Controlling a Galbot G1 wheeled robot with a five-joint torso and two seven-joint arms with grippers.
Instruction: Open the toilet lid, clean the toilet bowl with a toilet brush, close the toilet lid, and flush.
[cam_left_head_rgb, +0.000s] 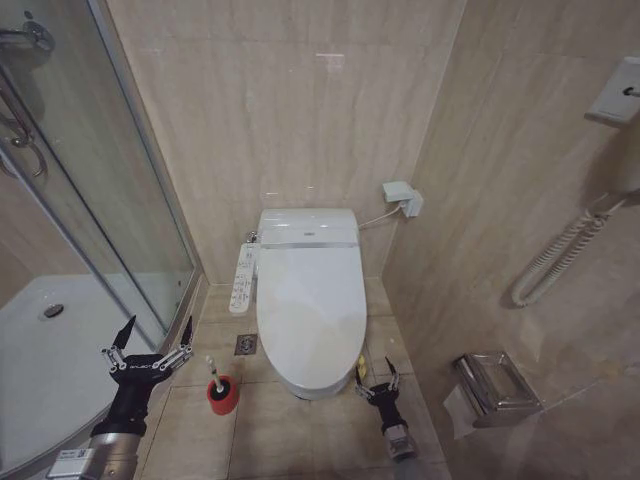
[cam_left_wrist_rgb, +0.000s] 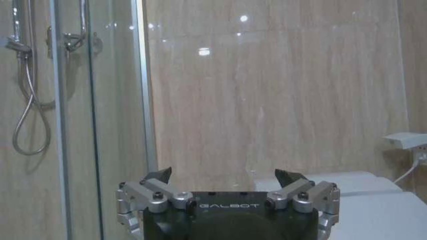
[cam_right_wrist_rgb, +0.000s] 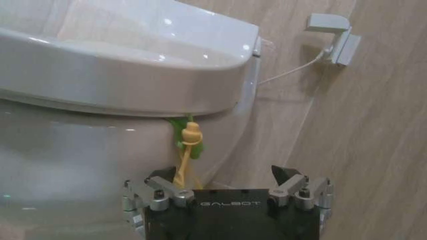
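Black and silver, my right gripper (cam_left_head_rgb: 378, 383) sits low beside the toilet bowl (cam_right_wrist_rgb: 80, 150), jaws spread and empty, the yellow-green tag (cam_right_wrist_rgb: 189, 136) just ahead of its fingertips. My left gripper (cam_left_head_rgb: 150, 334) hovers wide open with nothing in it by the shower glass (cam_left_head_rgb: 110, 200). The toilet brush (cam_left_head_rgb: 215, 378) stands in its red holder (cam_left_head_rgb: 222, 396) on the floor between them. Beyond, the toilet lid (cam_left_head_rgb: 310, 290) lies shut. I judge lid-opening is in hand; next I must close on that tag and lift.
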